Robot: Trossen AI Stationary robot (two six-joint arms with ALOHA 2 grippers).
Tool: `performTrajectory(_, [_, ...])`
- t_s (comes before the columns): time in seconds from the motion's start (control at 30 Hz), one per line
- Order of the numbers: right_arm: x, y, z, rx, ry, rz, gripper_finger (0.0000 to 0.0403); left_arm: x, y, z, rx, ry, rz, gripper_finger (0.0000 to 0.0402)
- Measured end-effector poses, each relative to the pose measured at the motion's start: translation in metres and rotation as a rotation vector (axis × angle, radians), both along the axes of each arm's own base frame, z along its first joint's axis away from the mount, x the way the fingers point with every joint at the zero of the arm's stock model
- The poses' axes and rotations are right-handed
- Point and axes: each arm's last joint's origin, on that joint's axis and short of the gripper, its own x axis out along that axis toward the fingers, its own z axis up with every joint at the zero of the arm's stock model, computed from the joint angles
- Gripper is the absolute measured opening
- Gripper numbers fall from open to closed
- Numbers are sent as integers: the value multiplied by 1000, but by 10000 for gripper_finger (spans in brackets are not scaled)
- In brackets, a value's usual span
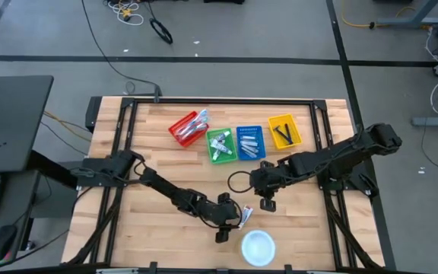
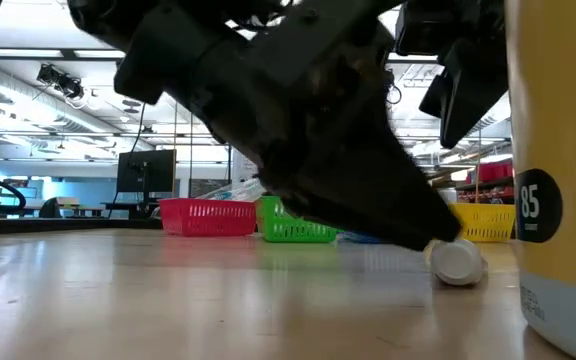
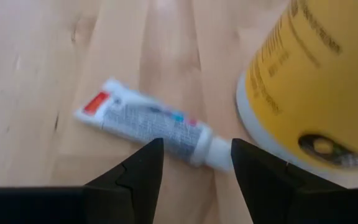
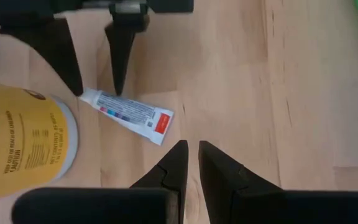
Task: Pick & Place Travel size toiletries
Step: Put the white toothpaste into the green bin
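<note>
A small white tube (image 3: 143, 123) with a red mark and blue print lies flat on the wooden table; it also shows in the high view (image 1: 245, 215) and the right wrist view (image 4: 129, 113). My left gripper (image 3: 194, 163) is open and low over it, one finger on either side of the tube's cap end (image 3: 219, 154). I see no touch. In the high view my left gripper (image 1: 224, 221) is at the near middle of the table. My right gripper (image 1: 267, 201) hovers just beyond the tube, shut and empty (image 4: 192, 155).
A yellow canister with a white lid (image 1: 258, 247) stands right beside the tube's cap end (image 3: 316, 81). Red (image 1: 188, 128), green (image 1: 221, 144), blue (image 1: 250, 141) and yellow (image 1: 284, 131) baskets holding small items stand in a row at the far middle.
</note>
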Motion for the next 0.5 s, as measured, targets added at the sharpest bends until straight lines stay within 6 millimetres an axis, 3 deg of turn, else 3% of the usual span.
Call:
performTrajectory(0.3, [1,1,1,14,-10,-12,45,1,-7,-12,31,-26,27,199])
performTrajectory(0.5, [2,1,1,36,-13,-45,45,0,2,-18,173,22,65,199])
